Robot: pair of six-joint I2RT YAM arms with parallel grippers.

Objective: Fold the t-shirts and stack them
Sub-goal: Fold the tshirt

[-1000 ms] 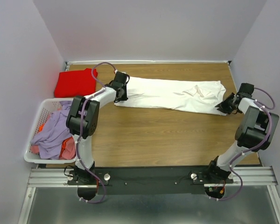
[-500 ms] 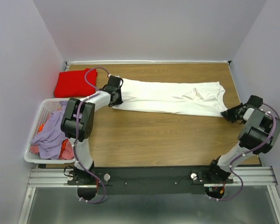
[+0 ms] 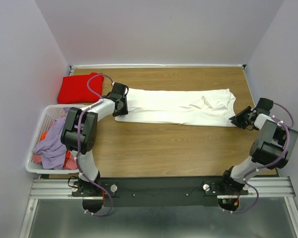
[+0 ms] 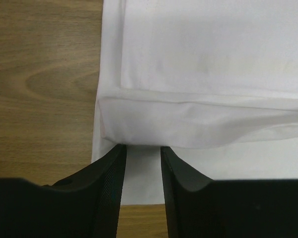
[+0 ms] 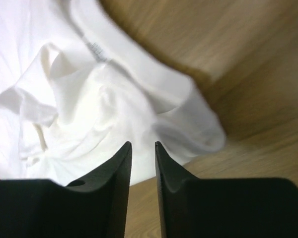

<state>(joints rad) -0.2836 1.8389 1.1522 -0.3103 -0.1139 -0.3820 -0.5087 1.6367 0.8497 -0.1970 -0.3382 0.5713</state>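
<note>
Wood-grain table (image 3: 164,144) between plain pale lilac walls (image 3: 159,29), metal rail (image 3: 49,187) in front.

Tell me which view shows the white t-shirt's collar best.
Right wrist: the collar sits close up, label and rumpled folds plain. Top external shows it small at the white t-shirt's right end; left wrist shows only the opposite end.

White slatted laundry basket (image 3: 52,107) (lilac and orange cloth (image 3: 54,144) inside), wooden table (image 3: 169,148)
</note>
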